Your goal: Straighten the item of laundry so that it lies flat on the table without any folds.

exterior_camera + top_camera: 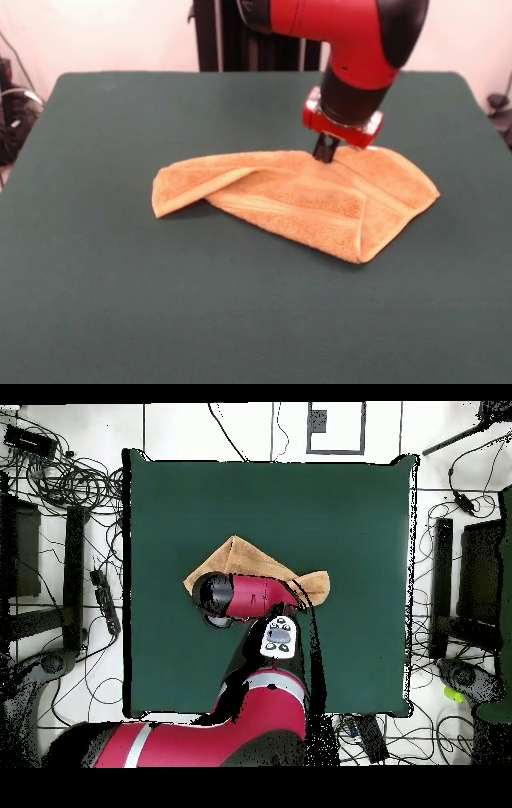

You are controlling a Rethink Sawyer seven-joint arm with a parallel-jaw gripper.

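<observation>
The orange-tan terry hand towel (304, 204) lies folded over itself near the middle of the dark green cloth-covered table (240, 320), its long axis running roughly parallel to the table's long edges, a woven stripe band showing on the folded flap. The black gripper (324, 150) of the red and black arm (352, 48) hovers above the towel's far edge, jaws drawn close together, with no cloth visibly held. Only the front view shows this; overhead, the arm covers much of the towel (240, 556), and no readable writing appears.

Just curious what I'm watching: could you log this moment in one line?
towel: folded over, not flat | gripper: above towel's far edge, grip unclear | table: green cloth
</observation>
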